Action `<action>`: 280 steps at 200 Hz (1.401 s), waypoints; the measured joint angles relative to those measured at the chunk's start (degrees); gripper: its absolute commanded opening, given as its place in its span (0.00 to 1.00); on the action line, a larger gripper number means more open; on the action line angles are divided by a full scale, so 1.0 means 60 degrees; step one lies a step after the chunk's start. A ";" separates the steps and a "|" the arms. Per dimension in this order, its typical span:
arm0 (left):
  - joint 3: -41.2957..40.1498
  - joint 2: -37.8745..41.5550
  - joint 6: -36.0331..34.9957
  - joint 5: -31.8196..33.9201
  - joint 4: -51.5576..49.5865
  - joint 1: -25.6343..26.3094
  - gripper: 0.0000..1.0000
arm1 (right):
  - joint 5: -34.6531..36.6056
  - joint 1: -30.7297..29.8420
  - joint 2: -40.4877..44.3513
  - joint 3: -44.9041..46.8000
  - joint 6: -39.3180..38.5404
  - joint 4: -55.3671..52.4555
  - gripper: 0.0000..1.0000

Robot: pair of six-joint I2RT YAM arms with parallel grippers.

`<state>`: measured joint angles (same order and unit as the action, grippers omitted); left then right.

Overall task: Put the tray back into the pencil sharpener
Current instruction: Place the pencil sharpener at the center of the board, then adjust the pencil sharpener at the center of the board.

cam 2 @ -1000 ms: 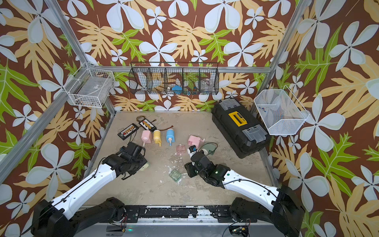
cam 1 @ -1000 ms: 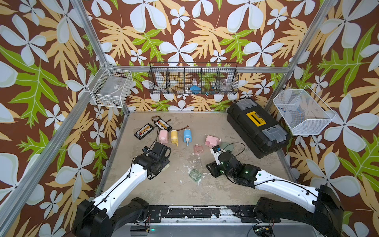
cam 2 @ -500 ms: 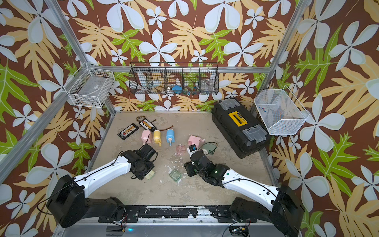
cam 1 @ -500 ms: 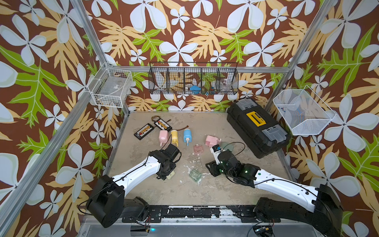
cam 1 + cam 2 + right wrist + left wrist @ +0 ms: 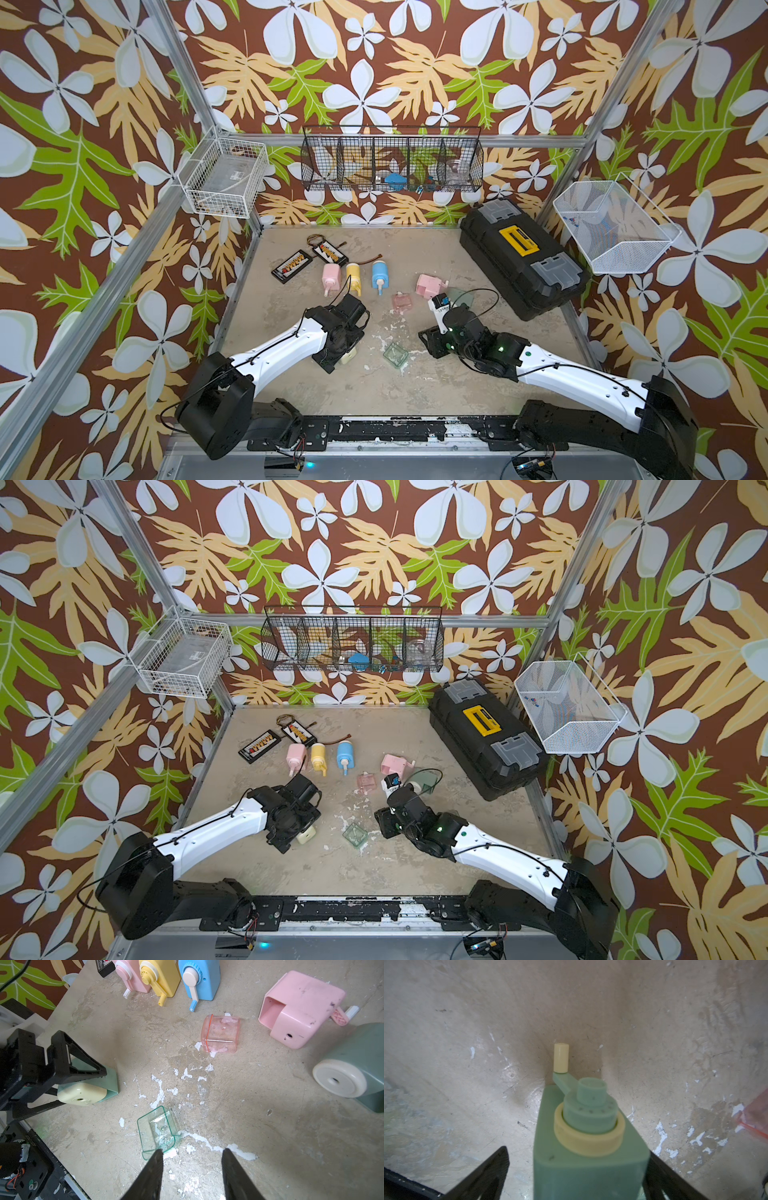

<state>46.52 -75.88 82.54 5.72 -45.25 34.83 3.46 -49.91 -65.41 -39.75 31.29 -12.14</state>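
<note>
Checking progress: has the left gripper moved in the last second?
Yes. The left gripper has moved away from the three sharpeners in a row, toward the clear tray.

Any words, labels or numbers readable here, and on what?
No text reads clearly.
Yellow label on the black toolbox: too small.
Yellow and red markings on the black boards: blurred.
Dial marks on the green sharpener: illegible.

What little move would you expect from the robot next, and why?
Probably the right gripper shifts over to the clear green tray and closes on it. Its jaws are open and empty, the tray lies loose on the table just beside them, and the left gripper straddles the green sharpener, jaws open.
</note>
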 measured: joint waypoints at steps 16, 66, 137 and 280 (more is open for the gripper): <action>0.0080 0.0342 -0.0018 0.0102 -0.0127 0.0000 1.00 | 0.0000 0.0000 0.0000 0.0000 0.0000 -0.0004 0.49; 0.0452 0.2783 -0.1504 0.1381 -0.0011 0.0000 1.00 | -0.0004 0.0000 0.0062 0.0000 0.0000 -0.0018 0.49; 0.0605 0.5260 -1.1821 0.1727 0.3639 0.0000 1.00 | 0.0007 0.0000 0.0058 -0.0109 -0.0029 -0.0113 0.49; 0.2361 0.5351 -1.8163 0.3122 0.0597 0.0000 1.00 | -0.0823 -0.1719 -0.2138 -0.1982 -0.2084 0.0838 0.79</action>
<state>60.69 -43.77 -26.44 24.45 -41.67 34.83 -1.48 -60.23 -78.24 -51.64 18.79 -7.11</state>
